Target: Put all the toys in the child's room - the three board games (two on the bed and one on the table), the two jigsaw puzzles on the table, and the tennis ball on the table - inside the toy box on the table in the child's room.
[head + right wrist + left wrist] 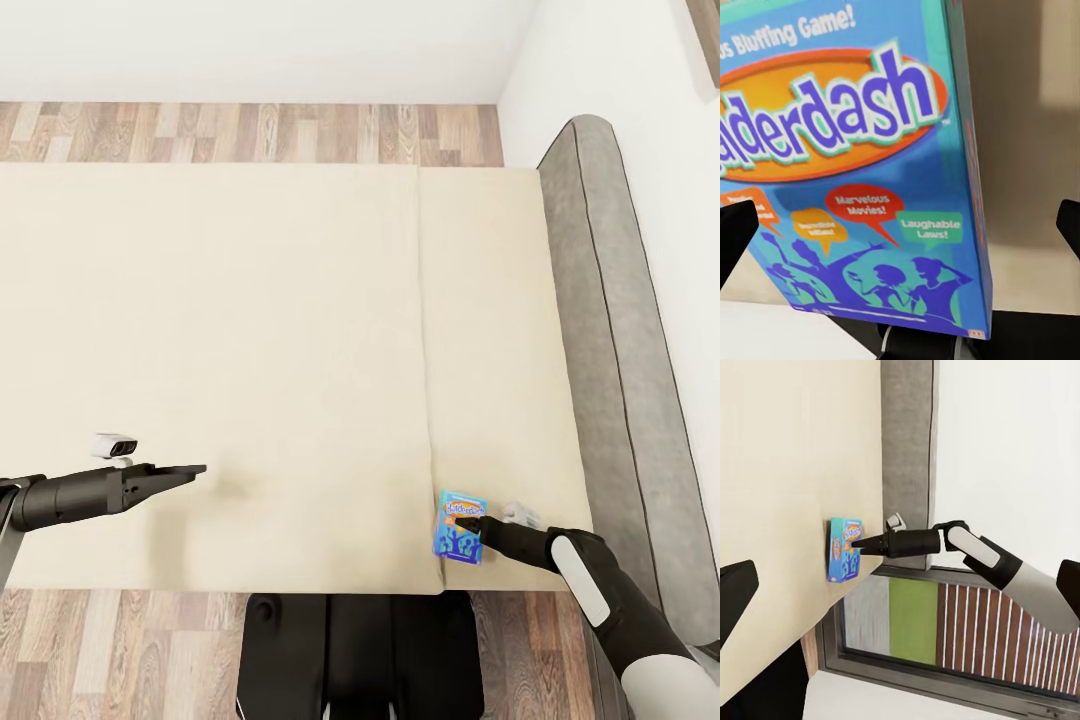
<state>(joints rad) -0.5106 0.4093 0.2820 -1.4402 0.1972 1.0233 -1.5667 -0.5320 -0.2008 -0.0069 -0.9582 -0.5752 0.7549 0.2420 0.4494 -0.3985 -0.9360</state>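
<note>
Blue Balderdash board game (460, 525) lies flat on the beige bed (250, 350), right by its near edge, beside the mattress seam, close to the grey headboard (610, 330). Right gripper (478, 522) sits over the box, fingers spread wide either side, nothing grasped. Left gripper (195, 469) hovers well apart over bare mattress; in its wrist view the dark fingers (735, 592) stand parted, empty.
</note>
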